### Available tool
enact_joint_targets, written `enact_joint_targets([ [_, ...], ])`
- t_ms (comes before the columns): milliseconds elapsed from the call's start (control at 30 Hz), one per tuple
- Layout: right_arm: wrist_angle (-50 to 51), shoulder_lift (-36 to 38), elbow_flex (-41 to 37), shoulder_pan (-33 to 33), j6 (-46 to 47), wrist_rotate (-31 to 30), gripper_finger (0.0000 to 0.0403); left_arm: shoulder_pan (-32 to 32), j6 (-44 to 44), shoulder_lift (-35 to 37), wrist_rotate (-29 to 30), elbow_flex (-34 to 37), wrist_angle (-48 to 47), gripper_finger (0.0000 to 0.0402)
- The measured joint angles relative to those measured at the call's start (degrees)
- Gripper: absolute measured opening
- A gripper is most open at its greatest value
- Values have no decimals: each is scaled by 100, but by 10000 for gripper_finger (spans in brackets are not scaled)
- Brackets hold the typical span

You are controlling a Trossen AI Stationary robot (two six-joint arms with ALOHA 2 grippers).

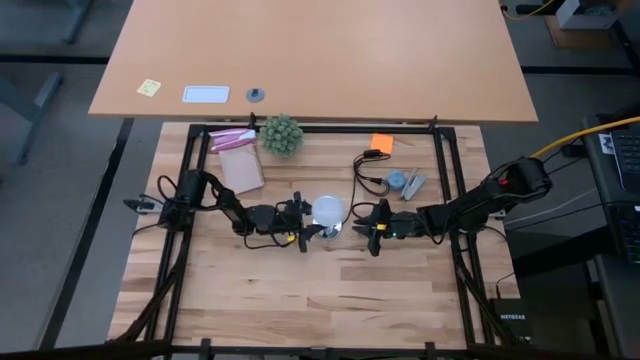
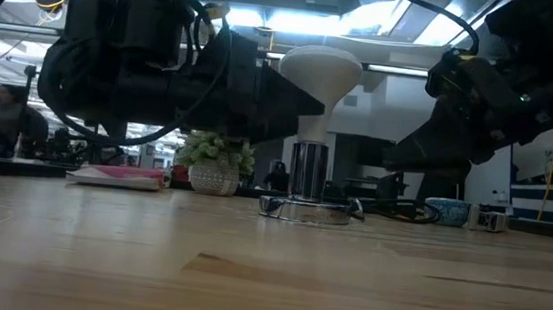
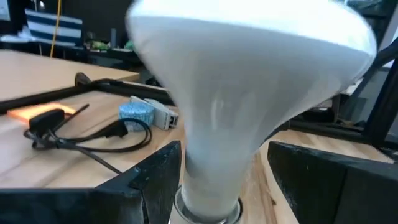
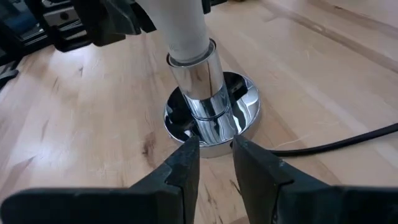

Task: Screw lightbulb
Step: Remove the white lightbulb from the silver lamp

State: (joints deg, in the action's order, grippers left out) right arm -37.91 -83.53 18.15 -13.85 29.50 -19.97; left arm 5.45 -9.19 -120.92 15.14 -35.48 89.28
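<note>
bulb (image 1: 327, 210): upright in socket (image 2: 310, 209) at table centre, long axis vertical.
L gripper (image 3: 217, 180): nearer; fingers wide, flanking bulb neck, contact unclear.
R gripper (image 4: 214, 160): raised, right of socket, clear of base; fingers part closed, not pinching the rim.
hidden: screw thread inside socket sleeve, seating depth unknown.

The lightbulb (image 1: 327, 209) stands upright in the socket base (image 2: 309, 210) at the middle of the bench (image 1: 300, 290). The left gripper (image 1: 303, 224) lies just left of it, the right gripper (image 1: 372, 228) just right. A plant (image 1: 281, 134) sits near the far edge.
</note>
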Motion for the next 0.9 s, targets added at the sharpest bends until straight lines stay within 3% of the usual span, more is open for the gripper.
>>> enact_joint_targets([
  [367,28,0,0,0,7,-25,101,0,-283,2,2,-25,-107,229],
  [600,28,0,0,0,75,-759,101,-37,-684,4,44,-25,-178,229],
  [900,34,-455,370,252,89,-895,101,-122,-626,7,15,-31,-224,229],
])
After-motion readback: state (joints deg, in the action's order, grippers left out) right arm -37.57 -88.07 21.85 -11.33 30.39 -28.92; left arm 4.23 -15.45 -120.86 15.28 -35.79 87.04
